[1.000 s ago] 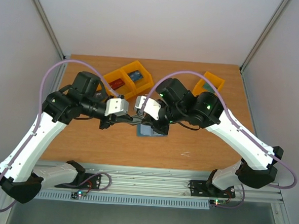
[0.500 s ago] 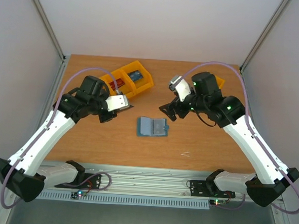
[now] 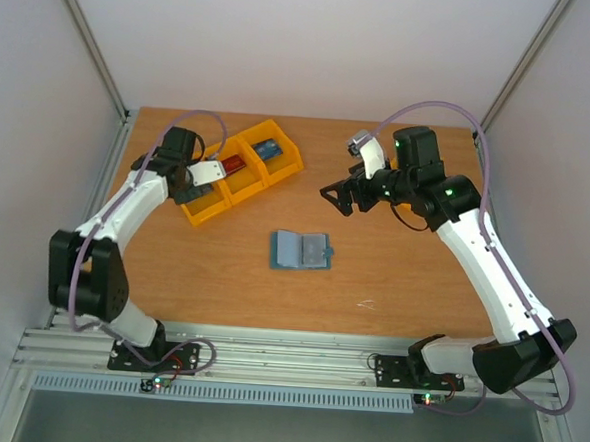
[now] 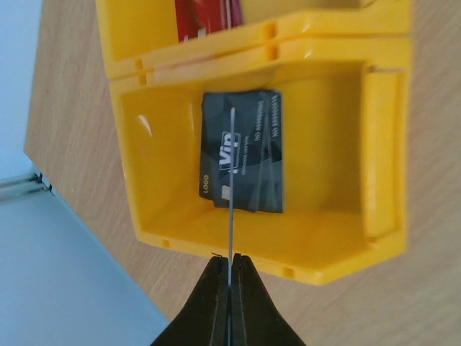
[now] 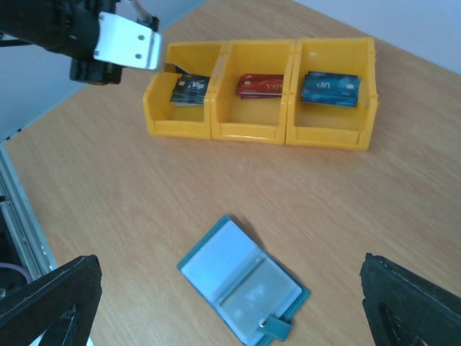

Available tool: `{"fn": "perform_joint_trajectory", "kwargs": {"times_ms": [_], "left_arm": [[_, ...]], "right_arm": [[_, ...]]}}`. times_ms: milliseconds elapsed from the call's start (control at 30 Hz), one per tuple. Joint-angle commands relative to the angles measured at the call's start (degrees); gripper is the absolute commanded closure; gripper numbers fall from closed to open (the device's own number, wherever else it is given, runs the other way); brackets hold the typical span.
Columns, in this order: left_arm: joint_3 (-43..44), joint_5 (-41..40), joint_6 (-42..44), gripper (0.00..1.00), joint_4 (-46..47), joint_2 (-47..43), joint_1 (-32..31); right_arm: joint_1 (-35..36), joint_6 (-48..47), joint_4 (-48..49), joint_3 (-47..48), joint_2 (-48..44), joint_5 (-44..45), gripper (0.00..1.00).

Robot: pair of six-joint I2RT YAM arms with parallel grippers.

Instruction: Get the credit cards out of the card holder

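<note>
1. Card holder (image 3: 301,249) lies open and flat on the table (image 3: 401,288), left alone now. A second ago both arms crowded over it.
2. Left gripper (image 4: 230,277) has swung to the end yellow bin (image 4: 382,158), jaws pinched on a card (image 4: 231,231) seen edge-on, above a dark grey card (image 4: 252,155) lying inside.
3. Right gripper (image 3: 339,197) has pulled back, jaws spread wide, empty.
4. This card looks extracted, with only the drop left.

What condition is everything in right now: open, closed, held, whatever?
Left fingers: shut on a thin card, edge-on.
Right fingers: open, empty.
Card holder: open, lying flat.
Dark grey card: lying in end bin.
Red card: in middle bin.
Blue card: in other end bin.
</note>
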Motion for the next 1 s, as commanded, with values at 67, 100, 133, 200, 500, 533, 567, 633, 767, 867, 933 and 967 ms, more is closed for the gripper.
{"fn": "perform_joint_trajectory", "kwargs": {"times_ms": [67,100,133,200,500,533,567,633,767,867,933,967], "left_arm": [[7.32,-6.77,4.19,1.0,6.77,10.45,1.14],[7.94,-7.52,4.46,1.0,7.4,11.75,1.25],[8.43,-7.93,4.66,1.0,7.9,12.94,1.35],[8.61,-8.13,5.62,1.0,8.92,14.49,1.41],[5.54,-9.09,8.91,1.0,14.68,17.98,3.11],[5.47,-8.66,8.88,1.0,14.43,17.97,3.12],[5.16,-8.21,8.93,1.0,14.44,17.82,3.13],[4.19,-8.04,9.17,1.0,14.65,17.48,3.17],[2.63,-7.36,8.99,1.0,13.93,16.1,3.7],[2.62,-6.7,7.68,1.0,12.69,15.04,4.44],[2.81,-6.29,6.51,1.0,12.34,14.7,5.04],[2.67,-6.3,6.34,1.0,12.72,14.68,5.28]], "right_arm": [[-4.06,-0.77,2.26,1.4,3.42,-8.23,0.02],[-4.5,-0.86,2.21,1.64,3.78,-8.74,0.02],[-4.92,-0.92,2.31,1.66,3.97,-9.33,0.01],[-5.63,-0.8,2.61,1.59,4.05,-10.22,0.01],[-6.25,-1.24,2.22,1.56,3.79,-12.07,0.01],[-6.25,-1.25,2.25,1.62,3.88,-12.3,0.02],[-6.25,-1.24,2.16,1.66,3.88,-12.41,0.01],[-6.25,-1.24,2.07,1.82,3.83,-12.53,0.02],[-6.25,-1.25,1.61,2.1,3.79,-12.86,0.01],[-6.25,-1.31,1.46,2.19,3.72,-13.0,0.01],[-6.24,-1.32,1.38,2.27,3.78,-13.4,0.01],[-6.25,-1.34,1.34,2.34,3.79,-13.54,0.01]]}}
